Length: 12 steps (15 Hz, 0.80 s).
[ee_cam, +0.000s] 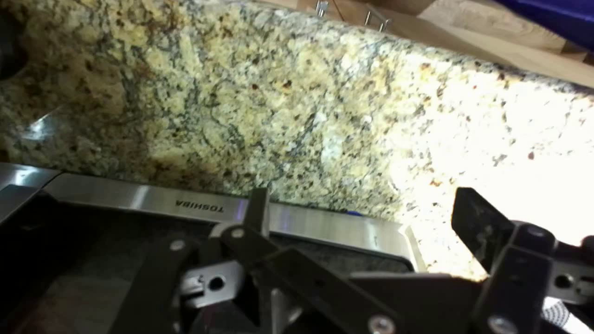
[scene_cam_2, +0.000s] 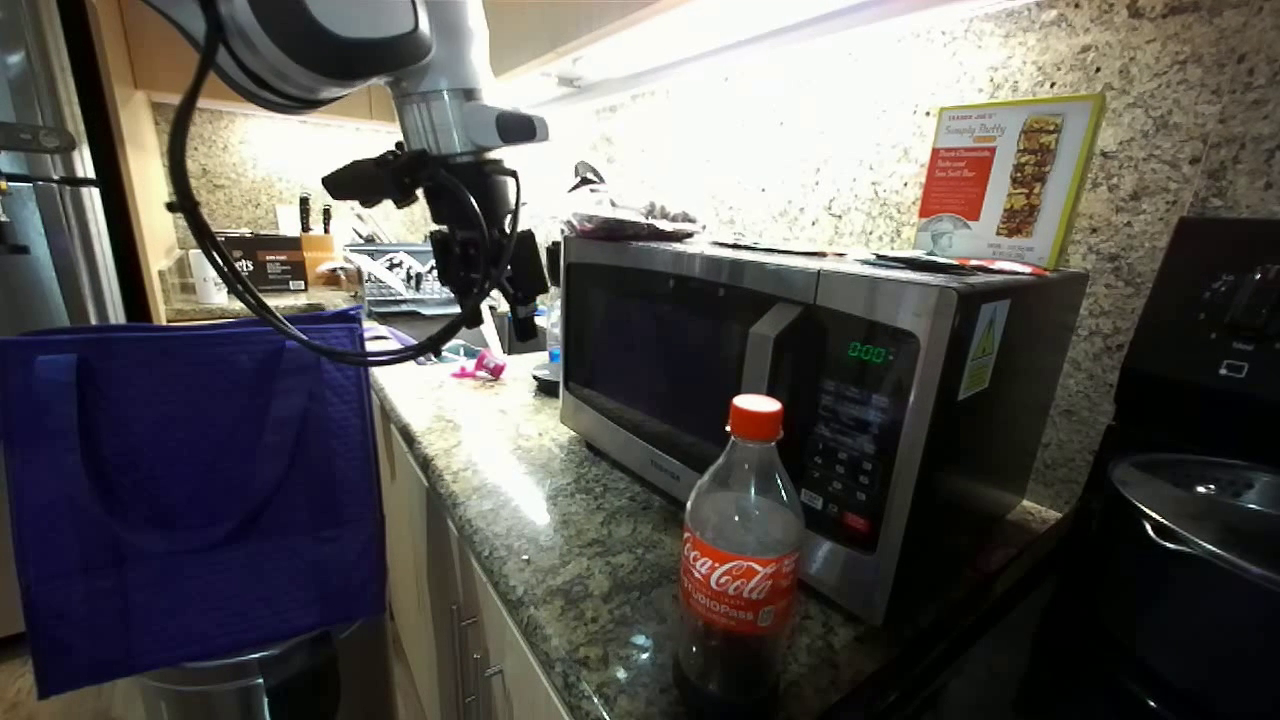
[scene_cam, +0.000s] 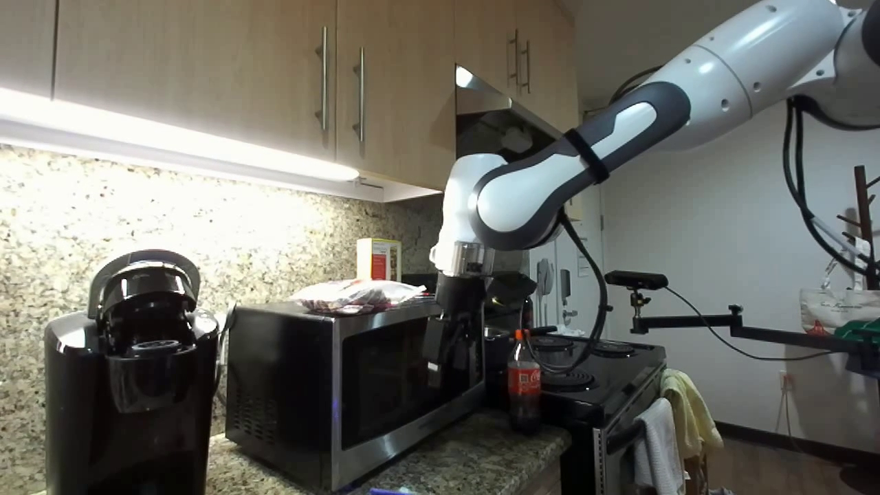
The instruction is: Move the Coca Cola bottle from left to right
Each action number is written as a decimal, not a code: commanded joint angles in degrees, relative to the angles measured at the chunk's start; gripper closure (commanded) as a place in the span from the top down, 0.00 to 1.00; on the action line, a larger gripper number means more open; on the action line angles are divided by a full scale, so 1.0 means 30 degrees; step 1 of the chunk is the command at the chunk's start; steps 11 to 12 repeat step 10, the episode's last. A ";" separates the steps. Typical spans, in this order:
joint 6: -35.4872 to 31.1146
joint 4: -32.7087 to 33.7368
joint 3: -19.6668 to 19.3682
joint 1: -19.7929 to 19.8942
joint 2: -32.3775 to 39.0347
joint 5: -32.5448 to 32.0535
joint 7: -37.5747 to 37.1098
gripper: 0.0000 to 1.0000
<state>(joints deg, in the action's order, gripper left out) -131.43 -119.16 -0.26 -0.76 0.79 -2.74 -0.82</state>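
Note:
The Coca Cola bottle (scene_cam: 524, 385) stands upright on the granite counter at its stove end, in front of the microwave's control-panel side. It also shows in an exterior view (scene_cam_2: 740, 580), with a red cap, red label and dark liquid low inside. My gripper (scene_cam: 450, 357) hangs pointing down in front of the microwave door, well apart from the bottle. In the wrist view its two fingers (ee_cam: 366, 213) are spread wide with nothing between them. A dark shape at that view's left edge is cut off; I cannot tell whether it is the bottle.
The microwave (scene_cam_2: 660, 340) stands beside the gripper, with a bag (scene_cam: 361, 295) and a bar box (scene_cam_2: 1010, 180) on top. The stove (scene_cam: 591, 371) adjoins the counter (scene_cam_2: 590, 540). A coffee maker (scene_cam: 130, 385) and a blue bag (scene_cam_2: 190, 500) are near. A pink item (scene_cam_2: 485, 365) lies farther along.

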 commanded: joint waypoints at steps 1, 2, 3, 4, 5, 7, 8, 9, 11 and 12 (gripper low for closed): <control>0.2766 0.1756 0.0384 -0.0365 0.1830 -0.0944 -0.1673 1.00; 0.3345 0.1991 0.0438 -0.0498 0.2139 -0.1334 -0.2200 1.00; 0.3897 0.2213 0.0461 -0.0663 0.2419 -0.1705 -0.2674 1.00; 0.4291 0.2440 0.0486 -0.0800 0.2715 -0.1896 -0.3046 1.00; 0.4393 0.2587 0.0496 -0.0952 0.2986 -0.2037 -0.3355 1.00; 0.3673 0.2009 0.0445 -0.0850 0.2634 -0.1599 -0.2683 1.00; 0.3721 0.2120 0.0450 -0.0912 0.2802 -0.1619 -0.2815 1.00; 0.3736 0.2173 0.0451 -0.0939 0.2875 -0.1621 -0.2857 1.00; 0.3746 0.2186 0.0449 -0.0940 0.2881 -0.1622 -0.2864 1.00; 0.3746 0.2186 0.0449 -0.0940 0.2881 -0.1622 -0.2864 1.00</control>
